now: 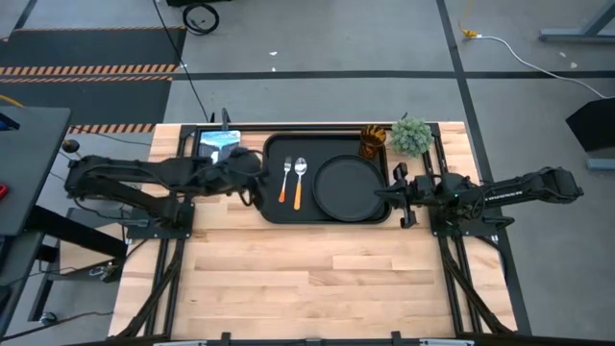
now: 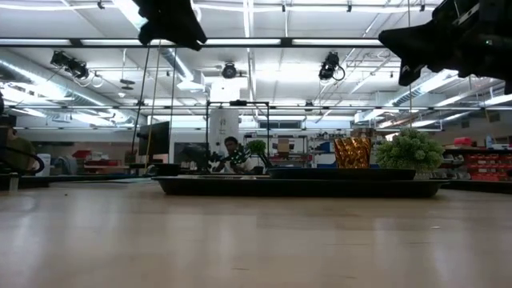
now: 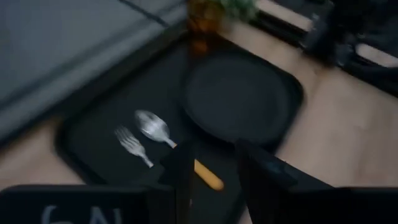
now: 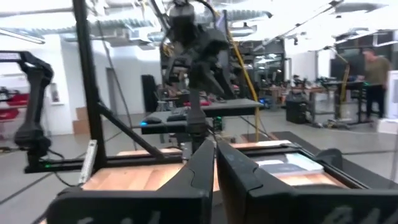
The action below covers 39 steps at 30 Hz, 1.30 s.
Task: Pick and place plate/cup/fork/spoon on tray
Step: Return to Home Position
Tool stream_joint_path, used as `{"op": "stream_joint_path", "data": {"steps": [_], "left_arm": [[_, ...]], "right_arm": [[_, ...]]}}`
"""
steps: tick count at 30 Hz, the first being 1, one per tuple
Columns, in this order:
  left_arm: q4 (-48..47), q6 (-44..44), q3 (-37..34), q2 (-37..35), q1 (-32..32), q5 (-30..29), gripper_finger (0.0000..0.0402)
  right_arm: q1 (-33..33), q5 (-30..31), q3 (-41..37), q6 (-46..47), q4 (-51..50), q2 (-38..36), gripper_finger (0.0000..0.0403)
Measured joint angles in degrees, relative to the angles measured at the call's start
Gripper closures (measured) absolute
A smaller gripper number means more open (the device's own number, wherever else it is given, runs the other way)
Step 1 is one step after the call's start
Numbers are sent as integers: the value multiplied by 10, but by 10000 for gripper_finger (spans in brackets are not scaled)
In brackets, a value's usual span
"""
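The black tray [image 1: 327,213] lies at the table's far middle. On it lie the fork [image 1: 285,181] and the spoon [image 1: 300,179] side by side at its left, handles toward the near edge, and the round black plate [image 1: 349,187] at its right. The amber cup [image 1: 373,142] stands upright at the tray's far right corner. My left gripper [image 1: 254,179] hovers open over the tray's left edge, raised well above it [image 2: 172,20]. The left wrist view shows the spoon [image 3: 155,127], fork [image 3: 132,143] and plate [image 3: 239,99] beyond its fingers [image 3: 214,180]. My right gripper [image 1: 392,197] is shut and empty, high beside the tray's right edge [image 2: 448,40].
A green bushy plant [image 1: 411,136] stands right of the cup at the table's far right. A blue-and-white picture card [image 1: 219,144] lies left of the tray's far corner. The bare wooden tabletop [image 1: 317,279] stretches toward the near edge. People show in the room behind [image 4: 373,68].
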Motion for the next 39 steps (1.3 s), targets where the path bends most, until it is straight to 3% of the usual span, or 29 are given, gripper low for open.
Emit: {"op": "stream_joint_path", "data": {"steps": [5, 14, 19, 27, 34, 39], "left_arm": [[24, 40, -41, -40, -23, -83, 276], [222, 147, -213, -43, -37, -74, 276], [250, 214, -272, -84, -36, -81, 276], [259, 335, -344, -231, -37, -65, 276], [374, 340, -461, -392, -38, 50, 276], [405, 334, -513, -505, -36, 63, 276]], "right_arm": [[0, 14, 0, 1, -4, 5, 378], [0, 14, 0, 1, -6, 11, 379], [0, 14, 0, 1, -5, 12, 379], [0, 14, 0, 1, -5, 12, 380], [0, 14, 0, 1, -5, 12, 380], [0, 14, 0, 1, -5, 11, 380]]}}
